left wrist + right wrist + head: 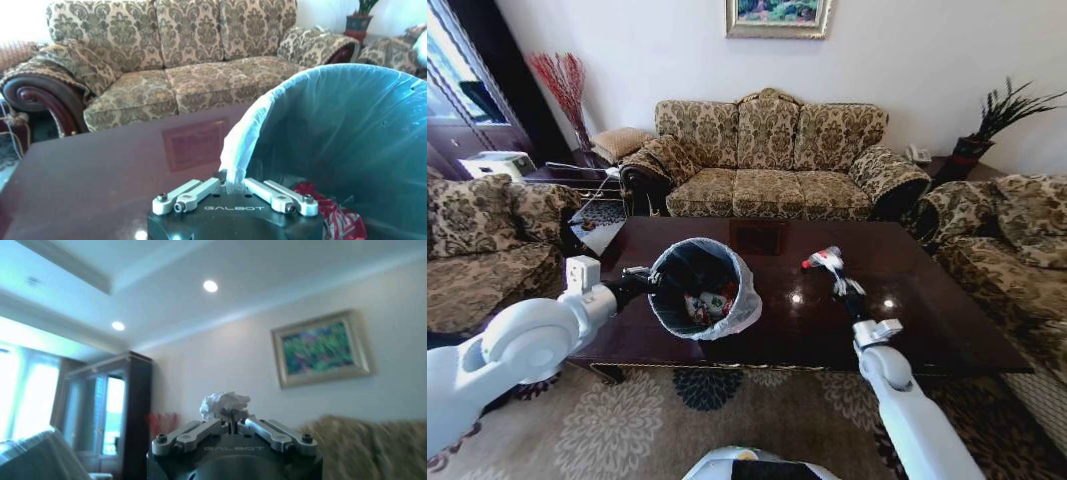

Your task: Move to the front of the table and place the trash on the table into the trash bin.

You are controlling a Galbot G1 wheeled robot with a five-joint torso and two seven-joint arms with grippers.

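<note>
On the glossy dark table, the trash bin stood tipped toward the robot, its whitish liner bag folded over the rim and some red-and-white trash already lying in its dark inside. The left gripper held the bin at its left rim, fingers pressed together on a fold of the liner. To the right of the bin, above the tabletop, the right gripper was raised with its fingers pinching a crumpled white paper ball; its wrist camera looked up at the ceiling and a framed painting, so the hand was tilted upward. What lay near its tip in the head view, whitish with a touch of red, was too small to make out. Judged from this, the step in hand was carrying one picked-up scrap to the bin, with part of the litter already inside. The next move would call for swinging the right gripper across over the open mouth and spreading the fingers only once the paper hung above the liner, while the left kept the bin steady. Behind the table stood a patterned sofa.
</note>
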